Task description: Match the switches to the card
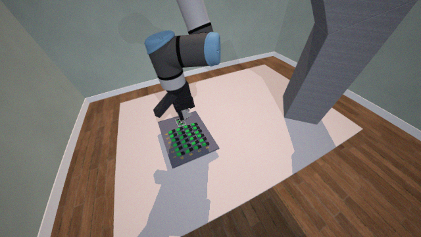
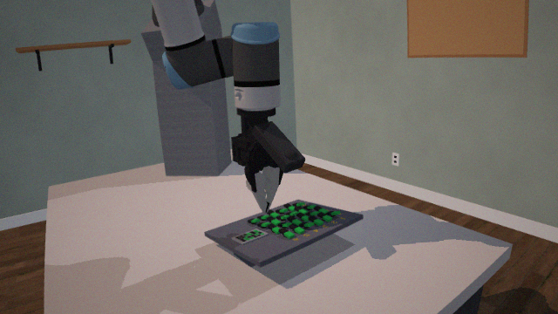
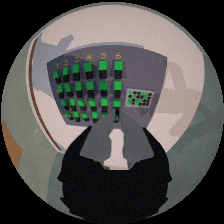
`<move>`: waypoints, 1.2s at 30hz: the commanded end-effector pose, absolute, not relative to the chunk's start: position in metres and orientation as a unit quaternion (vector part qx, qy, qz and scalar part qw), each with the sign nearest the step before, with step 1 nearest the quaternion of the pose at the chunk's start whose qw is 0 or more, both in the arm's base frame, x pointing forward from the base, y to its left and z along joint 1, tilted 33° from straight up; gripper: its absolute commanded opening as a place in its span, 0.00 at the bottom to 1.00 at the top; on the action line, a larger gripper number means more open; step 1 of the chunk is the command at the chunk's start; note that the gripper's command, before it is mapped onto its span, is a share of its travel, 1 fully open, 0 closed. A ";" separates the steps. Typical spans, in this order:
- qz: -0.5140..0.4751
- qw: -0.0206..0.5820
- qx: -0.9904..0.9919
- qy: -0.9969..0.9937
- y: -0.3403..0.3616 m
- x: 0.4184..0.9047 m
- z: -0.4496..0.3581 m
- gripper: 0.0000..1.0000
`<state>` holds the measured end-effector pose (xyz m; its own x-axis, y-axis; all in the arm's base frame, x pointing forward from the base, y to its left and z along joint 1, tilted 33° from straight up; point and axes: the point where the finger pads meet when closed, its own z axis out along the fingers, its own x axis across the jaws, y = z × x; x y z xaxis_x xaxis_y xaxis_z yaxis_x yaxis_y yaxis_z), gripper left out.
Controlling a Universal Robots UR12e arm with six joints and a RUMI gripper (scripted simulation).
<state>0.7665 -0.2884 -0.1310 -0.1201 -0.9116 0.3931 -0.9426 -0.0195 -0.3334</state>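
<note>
A grey panel (image 2: 283, 231) lies on the table and carries a grid of green and dark grey rocker switches (image 2: 298, 216). The grid also shows in the top view (image 1: 188, 138) and in the wrist view (image 3: 89, 92). The small green and dark card (image 2: 249, 235) sits on the panel beside the grid, also seen in the wrist view (image 3: 138, 98) and in the top view (image 1: 179, 122). My gripper (image 2: 266, 205) is shut and empty. Its tips point down at the grid's near row, at the corner next to the card (image 3: 116, 119). I cannot tell whether the tips touch a switch.
A tall grey pillar (image 1: 332, 59) stands at the far side of the table. The table edge (image 2: 488, 266) runs to the right of the panel. A wooden shelf (image 2: 71, 45) and an orange board (image 2: 466, 28) hang on the walls.
</note>
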 end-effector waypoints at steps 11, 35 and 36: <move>0.266 0.029 0.663 -0.699 -0.288 0.767 -0.130 0.00; 0.266 0.029 0.663 -0.699 -0.296 0.773 -0.147 0.00; 0.266 0.029 0.663 -0.699 -0.297 0.774 -0.148 0.00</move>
